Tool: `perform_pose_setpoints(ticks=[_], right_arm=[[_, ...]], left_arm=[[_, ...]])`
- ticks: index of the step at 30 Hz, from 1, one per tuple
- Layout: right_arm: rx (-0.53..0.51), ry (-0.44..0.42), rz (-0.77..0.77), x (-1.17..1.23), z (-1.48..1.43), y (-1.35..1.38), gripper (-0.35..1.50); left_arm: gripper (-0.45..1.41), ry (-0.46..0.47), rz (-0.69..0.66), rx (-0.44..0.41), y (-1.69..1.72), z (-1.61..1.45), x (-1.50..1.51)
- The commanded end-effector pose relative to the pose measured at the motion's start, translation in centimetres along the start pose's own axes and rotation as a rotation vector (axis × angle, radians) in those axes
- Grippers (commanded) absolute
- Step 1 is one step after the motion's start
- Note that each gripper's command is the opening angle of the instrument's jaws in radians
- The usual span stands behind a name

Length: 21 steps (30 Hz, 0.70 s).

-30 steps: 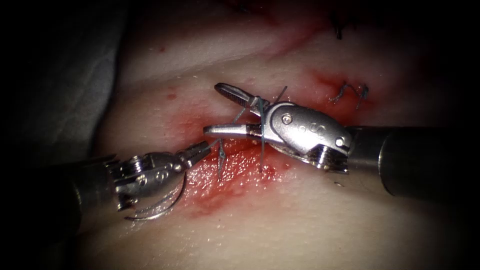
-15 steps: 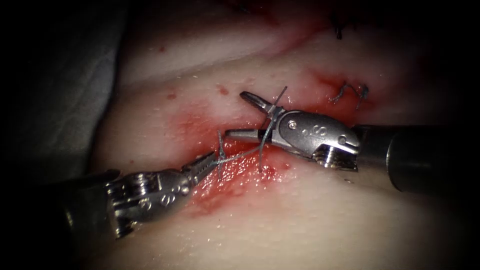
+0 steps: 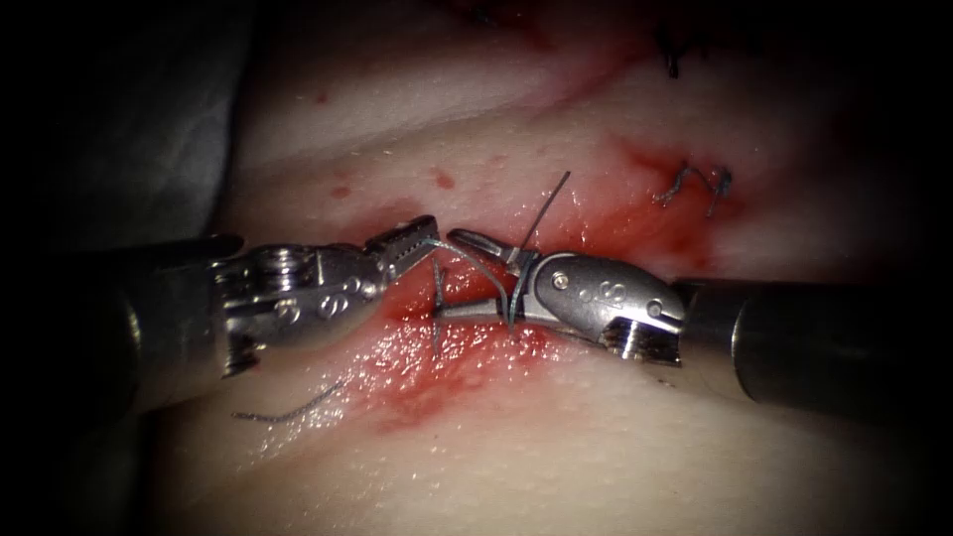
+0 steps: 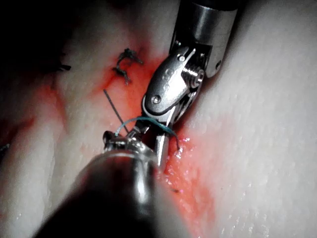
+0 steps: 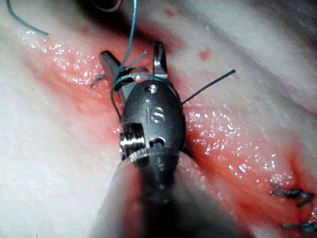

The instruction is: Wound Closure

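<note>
The tissue (image 3: 596, 437) was pale and glistening, with wet red fluid (image 3: 447, 357) pooled along the cut (image 3: 467, 328), which I'll use as the landmark. The thread (image 3: 467, 260) was thin and teal; it ran from the left tool (image 3: 412, 241), whose jaws were clamped on it just above the cut's left end, over to the right tool (image 3: 481, 273), where it was looped around the jaws near their hinge. The right tool's jaws stood apart in a V over the cut, gripping nothing, as far as I could tell. A dark stiff tail of thread (image 3: 551, 199) stuck up past the cut's far edge. A loose end of the thread lay in a thin curve on the surface left of the cut and nearer the camera, though it was dim there. An older knotted stitch (image 3: 695, 184) sat well to the right of the cut. Stamped markings on the right tool's body in its wrist view (image 5: 154, 113) looked like "IS" or similar.
</note>
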<state>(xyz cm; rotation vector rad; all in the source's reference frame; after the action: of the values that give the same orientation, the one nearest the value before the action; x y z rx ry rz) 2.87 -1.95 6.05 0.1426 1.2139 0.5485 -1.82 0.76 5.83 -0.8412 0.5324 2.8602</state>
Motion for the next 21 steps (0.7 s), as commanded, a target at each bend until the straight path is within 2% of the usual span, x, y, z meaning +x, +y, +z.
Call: perform_pose_setpoints(ticks=[1,7,13,21], right_arm=[[0.020,0.004,-0.004,-0.08,0.08,-0.06,0.95],[0.116,0.071,0.005,-0.16,0.07,-0.09,0.88],[0.182,0.088,0.002,-0.23,0.07,-0.15,0.83],[0.272,0.149,0.043,-0.27,0.09,-0.21,0.76]], left_arm=[[-0.45,0.000,0.008,-0.003,0.01,0.11,0.00],[-0.45,0.001,0.022,-0.019,-0.13,0.40,-0.12],[-0.45,-0.003,0.029,-0.026,-0.20,0.53,-0.24],[-0.45,-0.026,0.035,-0.002,-0.26,0.82,-0.38]])
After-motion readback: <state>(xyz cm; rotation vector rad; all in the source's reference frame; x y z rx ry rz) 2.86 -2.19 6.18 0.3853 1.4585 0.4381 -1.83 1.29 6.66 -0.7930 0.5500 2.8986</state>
